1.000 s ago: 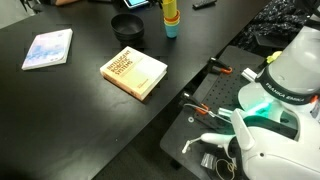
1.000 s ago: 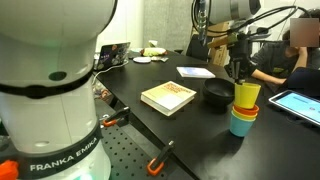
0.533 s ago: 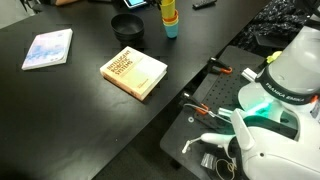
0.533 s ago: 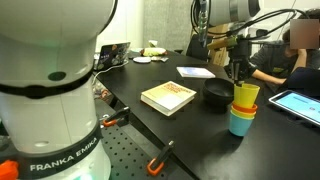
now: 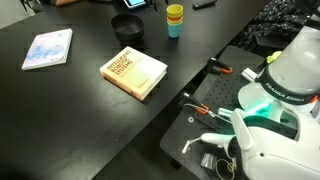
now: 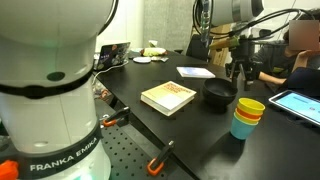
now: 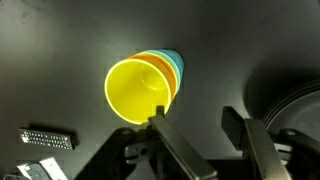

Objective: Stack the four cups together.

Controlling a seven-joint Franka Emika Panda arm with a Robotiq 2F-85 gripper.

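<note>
Black tabletop (image 5: pixel 60 115), cluttered office desks behind, even indoor light

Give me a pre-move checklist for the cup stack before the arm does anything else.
1. The gripper is open and empty: ok, the fingers stand apart with nothing between them in the wrist view.
2. The gripper is clear of the stack: ok, no contact visible.
3. The stack stands upright on the table: ok in both exterior views.
4. All four cups are nested: ok. A yellow cup, an orange cup and a light blue cup show; a second yellow does too.
5. The black bowl and the book sit apart from the stack: ok.
</note>
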